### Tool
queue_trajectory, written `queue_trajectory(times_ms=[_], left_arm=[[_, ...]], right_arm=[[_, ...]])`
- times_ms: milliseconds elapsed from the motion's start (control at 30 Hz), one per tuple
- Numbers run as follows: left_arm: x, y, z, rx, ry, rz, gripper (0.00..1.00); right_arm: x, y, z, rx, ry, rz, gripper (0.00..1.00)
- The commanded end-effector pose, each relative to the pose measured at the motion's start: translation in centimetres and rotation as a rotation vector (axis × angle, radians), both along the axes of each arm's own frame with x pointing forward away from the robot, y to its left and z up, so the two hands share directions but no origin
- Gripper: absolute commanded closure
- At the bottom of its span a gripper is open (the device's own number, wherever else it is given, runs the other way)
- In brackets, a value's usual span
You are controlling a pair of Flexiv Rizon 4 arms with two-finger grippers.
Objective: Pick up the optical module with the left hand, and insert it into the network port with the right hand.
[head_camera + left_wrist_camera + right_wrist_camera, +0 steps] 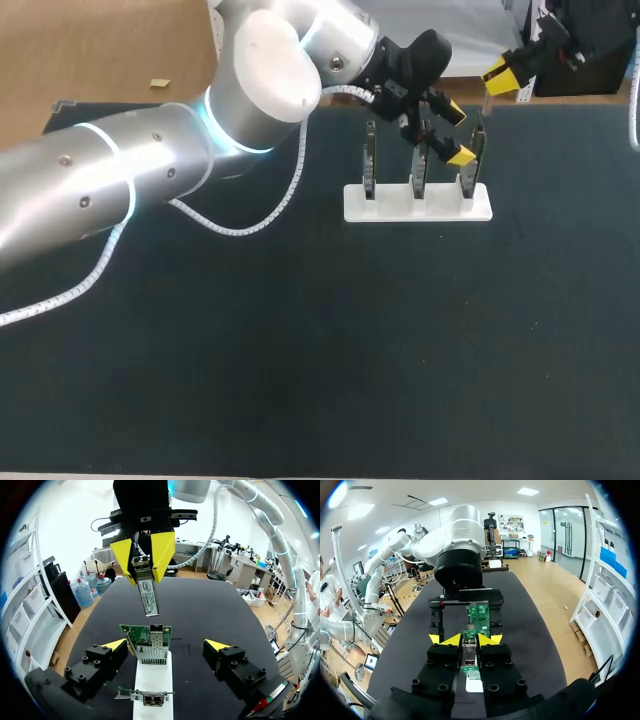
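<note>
The right gripper (pixel 146 575) was clamped on the optical module (pixel 149 597), holding it in the air near the network port (pixel 152 652) but apart from it. The left gripper (pixel 166 644) stood wide open, its fingers either side of the green card (pixel 142 630) on the white rack (pixel 152 680), gripping nothing.

I can read no print. The optical module (pixel 150 605) pinched in my right gripper (pixel 145 577) carries a pale label (pixel 148 589) with a dark round mark, its writing too small to make out.
</note>
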State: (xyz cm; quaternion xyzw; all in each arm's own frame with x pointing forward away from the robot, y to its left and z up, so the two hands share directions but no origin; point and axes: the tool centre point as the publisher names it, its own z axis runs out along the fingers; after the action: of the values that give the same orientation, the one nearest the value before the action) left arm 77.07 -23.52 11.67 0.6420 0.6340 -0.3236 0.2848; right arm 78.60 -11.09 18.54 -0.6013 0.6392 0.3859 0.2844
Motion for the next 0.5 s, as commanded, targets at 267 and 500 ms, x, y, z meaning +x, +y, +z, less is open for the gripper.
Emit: queue_trajectory(times_ms=[267,500], left_arm=[[0.15,-0.11,0.13,0.007,0.004,-0.001,0.00],[0.15,-0.11,0.13,0.007,0.004,-0.001,0.00]], right_arm=[[-0.77,0.17,-0.19,0.001,-0.019,-0.009,1.00],[-1.01,0.22,-0.46,-0.005,-0.019,-0.004,1.00]])
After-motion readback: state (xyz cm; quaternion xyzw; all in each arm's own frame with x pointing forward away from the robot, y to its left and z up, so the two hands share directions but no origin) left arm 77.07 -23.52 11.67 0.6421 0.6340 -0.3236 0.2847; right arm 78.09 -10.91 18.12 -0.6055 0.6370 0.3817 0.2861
